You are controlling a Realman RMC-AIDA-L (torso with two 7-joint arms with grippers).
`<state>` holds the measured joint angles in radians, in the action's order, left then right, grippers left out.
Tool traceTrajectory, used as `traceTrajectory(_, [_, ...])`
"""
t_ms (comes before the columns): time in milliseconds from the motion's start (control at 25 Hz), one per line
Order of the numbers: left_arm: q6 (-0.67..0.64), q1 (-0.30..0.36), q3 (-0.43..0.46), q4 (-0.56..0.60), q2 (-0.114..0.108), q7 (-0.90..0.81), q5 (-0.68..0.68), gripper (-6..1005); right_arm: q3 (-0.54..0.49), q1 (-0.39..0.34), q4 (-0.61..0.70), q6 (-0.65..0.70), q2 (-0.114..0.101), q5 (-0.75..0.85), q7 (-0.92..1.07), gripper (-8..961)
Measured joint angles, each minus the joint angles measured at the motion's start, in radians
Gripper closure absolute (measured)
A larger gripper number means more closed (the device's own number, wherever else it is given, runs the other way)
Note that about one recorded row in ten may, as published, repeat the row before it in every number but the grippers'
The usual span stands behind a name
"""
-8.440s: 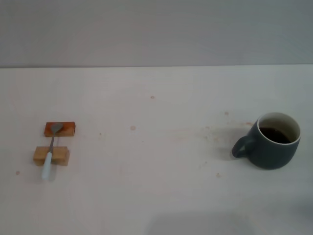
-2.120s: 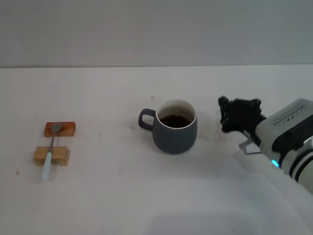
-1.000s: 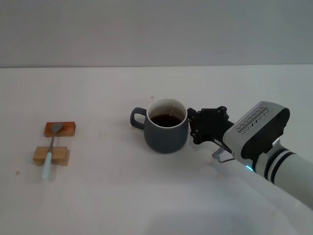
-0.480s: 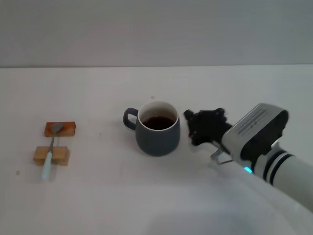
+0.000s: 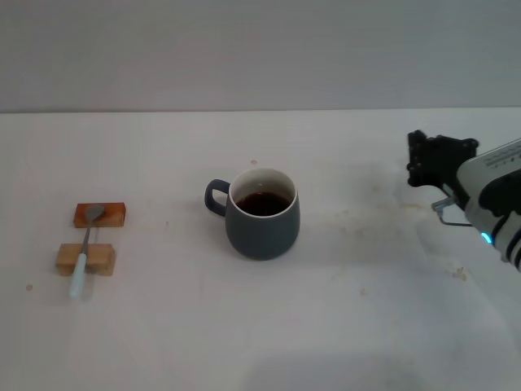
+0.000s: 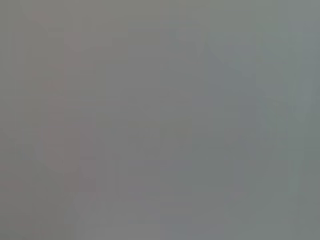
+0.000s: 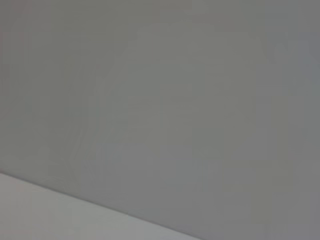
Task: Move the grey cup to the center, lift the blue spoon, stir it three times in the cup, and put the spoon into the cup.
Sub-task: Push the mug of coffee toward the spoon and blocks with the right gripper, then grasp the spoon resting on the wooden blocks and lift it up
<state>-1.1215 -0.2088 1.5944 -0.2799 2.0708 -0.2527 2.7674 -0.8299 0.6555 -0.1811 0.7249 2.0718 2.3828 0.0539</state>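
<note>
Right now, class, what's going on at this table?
A two-armed robot is partway through a stirring job. The cup, holding dark liquid, stands near the table's middle with its handle toward the robot's left. The right gripper is off to the right, clear of the cup and holding nothing. The spoon lies untouched across two wooden blocks on the left. The left arm is out of sight.

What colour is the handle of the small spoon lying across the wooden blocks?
Pale light blue: the slim metal spoon's handle, clearest in the head view.
</note>
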Motion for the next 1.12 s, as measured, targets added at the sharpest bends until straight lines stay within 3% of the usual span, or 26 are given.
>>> traceTrajectory(280, [0.019, 0.086, -0.119, -0.08, -0.008, -0.029, 0.004, 198, -0.011, 0.015, 0.015, -0.001, -0.002, 0.001, -0.002, 924])
traceTrajectory(320, [0.09, 0.147, -0.176, -0.187, -0.015, -0.015, 0.008, 198, -0.011, 0.019, 0.016, -0.003, -0.002, 0.002, -0.002, 920])
traceTrajectory(520, [0.223, 0.216, -0.203, -0.336, -0.019, 0.045, 0.02, 198, -0.012, 0.037, 0.019, -0.006, -0.003, 0.005, -0.004, 920])
traceTrajectory(560, [0.357, 0.286, -0.217, -0.485, -0.018, 0.101, 0.055, 198, -0.012, 0.042, 0.019, -0.009, -0.003, 0.005, -0.004, 920])
traceTrajectory(680, [0.41, 0.317, -0.228, -0.55, -0.018, 0.108, 0.069, 197, -0.012, 0.049, 0.02, -0.018, -0.004, 0.005, -0.004, 920])
traceTrajectory(760, [0.544, 0.384, -0.263, -0.693, -0.021, 0.112, 0.084, 197, -0.011, 0.055, 0.021, -0.031, -0.004, 0.006, -0.005, 920])
traceTrajectory(1080, [0.603, 0.458, -0.32, -0.777, -0.019, 0.11, 0.101, 198, -0.012, 0.062, 0.022, -0.036, -0.004, 0.007, -0.006, 920])
traceTrajectory(1120, [0.642, 0.503, -0.341, -0.833, -0.022, 0.105, 0.101, 197, -0.012, 0.064, 0.022, -0.039, -0.004, 0.007, -0.006, 920])
